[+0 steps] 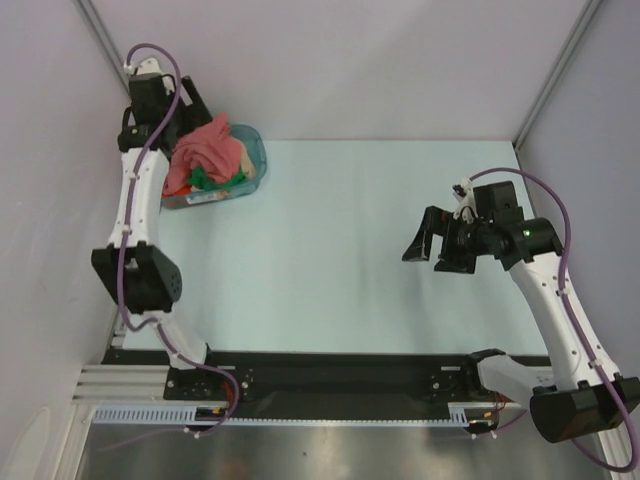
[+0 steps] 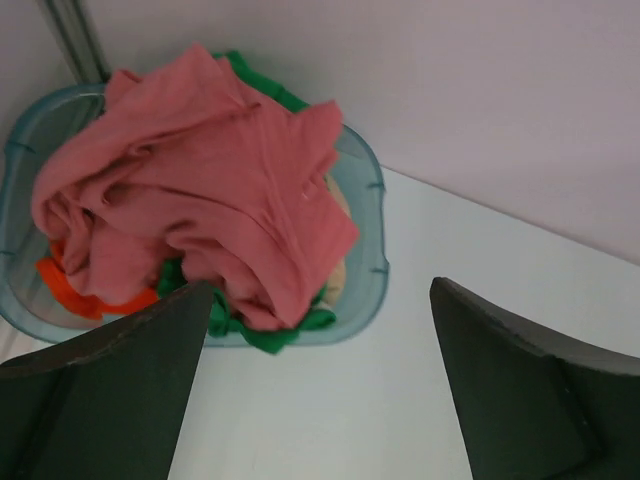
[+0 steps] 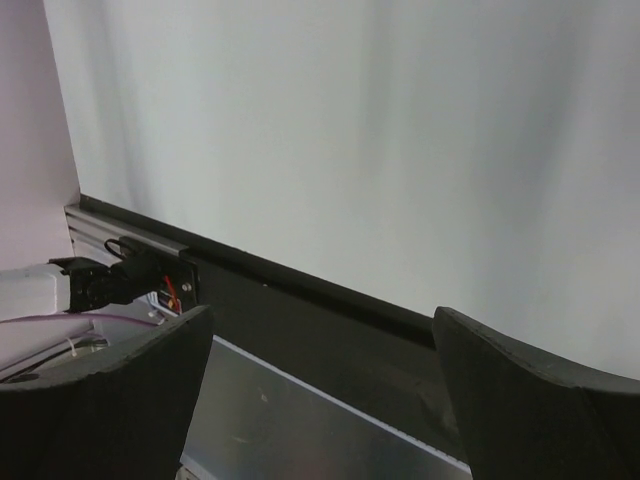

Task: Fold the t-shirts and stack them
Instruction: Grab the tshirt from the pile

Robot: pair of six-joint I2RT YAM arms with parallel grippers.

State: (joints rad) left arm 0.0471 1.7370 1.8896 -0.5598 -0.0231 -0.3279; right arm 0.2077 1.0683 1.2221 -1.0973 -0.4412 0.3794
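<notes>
Both jaws wide; t-shirts [image 2: 200, 190] in tub [image 2: 370, 285]

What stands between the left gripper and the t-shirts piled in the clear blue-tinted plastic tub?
Nothing visible. The left gripper, jaws open, looks straight at the pile. The large salmon-red cloth t-shirt lies on top, heaped above the rim of the clear blue-tinted plastic tub, so the rim does not screen it.
</notes>
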